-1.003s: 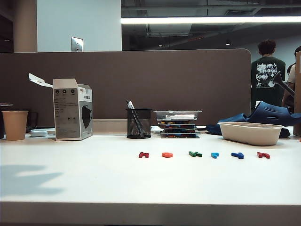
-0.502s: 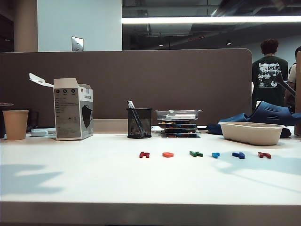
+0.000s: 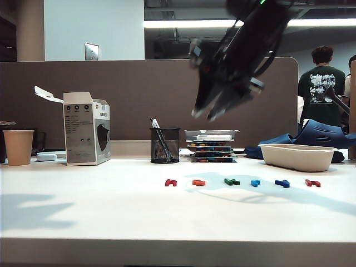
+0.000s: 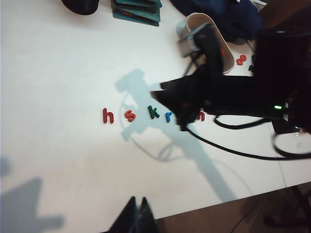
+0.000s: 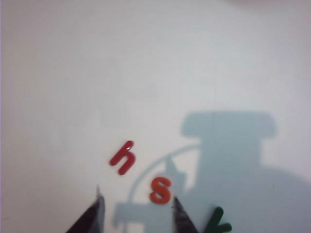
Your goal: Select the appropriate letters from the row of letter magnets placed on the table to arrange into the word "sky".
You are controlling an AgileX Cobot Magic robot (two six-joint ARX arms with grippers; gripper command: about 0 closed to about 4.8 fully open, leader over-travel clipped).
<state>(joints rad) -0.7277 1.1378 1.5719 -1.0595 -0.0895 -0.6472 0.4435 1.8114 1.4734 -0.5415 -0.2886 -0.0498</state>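
The white table carries a row of six letter magnets near its middle. High above that row hangs the right gripper, blurred in the exterior view, its fingers spread apart and holding nothing (the orange-red s shows between them from the wrist). The left gripper sits off to the side, fingertips together. Beside the s lie the dark-red h and green k; the blue letter lies further along.

Bright overhead light, crisp arm shadows on the table, motion-blurred right arm.
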